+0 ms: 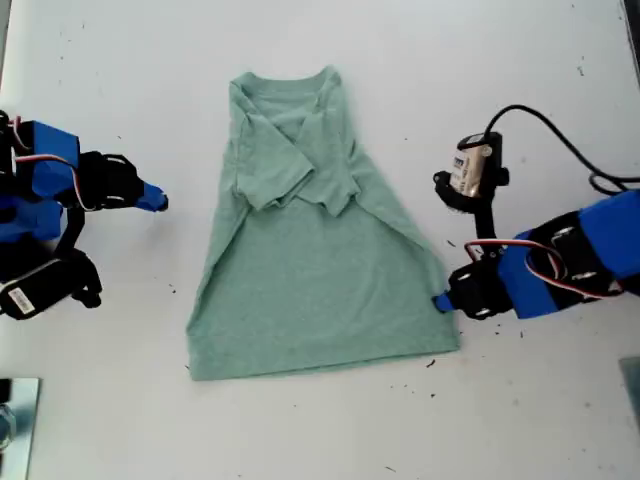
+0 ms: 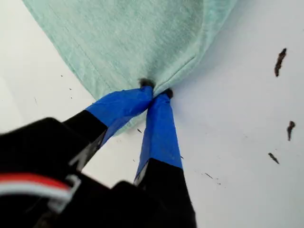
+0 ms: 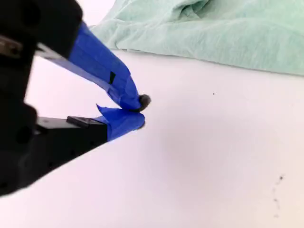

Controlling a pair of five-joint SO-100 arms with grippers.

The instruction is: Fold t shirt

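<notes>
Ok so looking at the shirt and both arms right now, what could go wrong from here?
My first gripper pinches only the very corner of the t shirt hem, so the cloth may slip out when lifted. My second gripper is shut on nothing, off the cloth, so a one-sided pull could drag or skew the shirt. The folded-in sleeves might flop open.
</notes>
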